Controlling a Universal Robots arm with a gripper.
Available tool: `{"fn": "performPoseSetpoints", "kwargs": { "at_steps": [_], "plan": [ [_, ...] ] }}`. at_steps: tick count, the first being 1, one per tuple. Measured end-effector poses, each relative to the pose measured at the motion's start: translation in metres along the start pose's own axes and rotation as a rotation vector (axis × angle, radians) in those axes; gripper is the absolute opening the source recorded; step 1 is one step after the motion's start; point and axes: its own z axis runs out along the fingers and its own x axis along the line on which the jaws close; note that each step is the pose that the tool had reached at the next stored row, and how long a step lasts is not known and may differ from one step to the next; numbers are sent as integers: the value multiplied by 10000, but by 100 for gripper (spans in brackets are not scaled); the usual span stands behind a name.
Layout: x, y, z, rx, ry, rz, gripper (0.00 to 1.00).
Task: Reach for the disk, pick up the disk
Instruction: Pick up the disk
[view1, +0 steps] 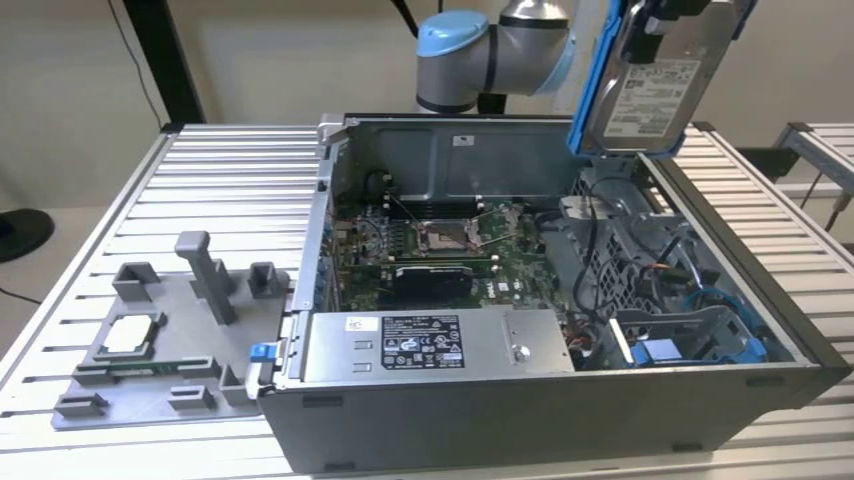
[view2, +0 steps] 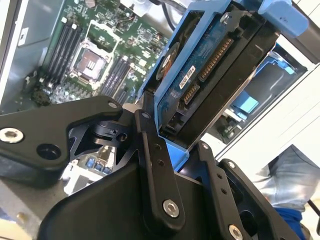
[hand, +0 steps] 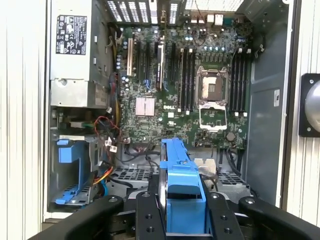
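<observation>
The disk (view1: 651, 85), a silver-grey drive with a white label in a blue bracket, hangs upright above the far right corner of the open computer case (view1: 561, 400). My gripper (view1: 667, 18) is shut on its upper end. In the second wrist view the disk (view2: 210, 70) shows its blue circuit-board side, clamped between the black fingers (view2: 152, 150) of the gripper (view2: 172, 131). The first wrist view looks down past the gripper (hand: 181, 199) at the disk (hand: 179, 175) edge-on, high above the motherboard (hand: 190, 85).
Inside the case are a long grey metal box (view1: 427, 345) with a white sticker, loose cables (view1: 627, 260) and a blue drive cage (view1: 681, 345). On the slatted table (view1: 227, 170), at the exterior view's left, a grey fixture plate (view1: 160, 350) holds a small square chip (view1: 130, 333).
</observation>
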Motion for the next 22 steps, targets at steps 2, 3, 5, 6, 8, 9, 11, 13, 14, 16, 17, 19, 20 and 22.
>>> {"fn": "performPoseSetpoints", "kwargs": {
  "at_steps": [2, 3, 5, 6, 8, 9, 11, 13, 14, 16, 17, 19, 20, 22],
  "plan": [
    [32, -11, -1, -15, 0, 0, 0],
    [50, -18, -1, -24, 0, 0, 0],
    [85, -32, -1, -41, 0, 0, 0],
    [104, -39, -2, -49, -1, 0, 0],
    [142, -55, -3, -63, 0, 0, 0],
    [160, -62, -3, -69, 0, 0, 0],
    [195, -76, -3, -79, -1, 0, 0],
    [231, -86, -3, -86, -2, 0, 0],
    [251, -90, -4, -89, -1, 0, 0],
    [289, -98, -4, -94, -1, -1, 0],
    [309, -102, -5, -97, -1, 0, 0],
    [347, -109, -5, -101, -1, 0, 0],
    [367, -112, -5, -103, -2, 0, 0],
    [410, -117, -5, -106, -2, 0, 0]
  ]
}}
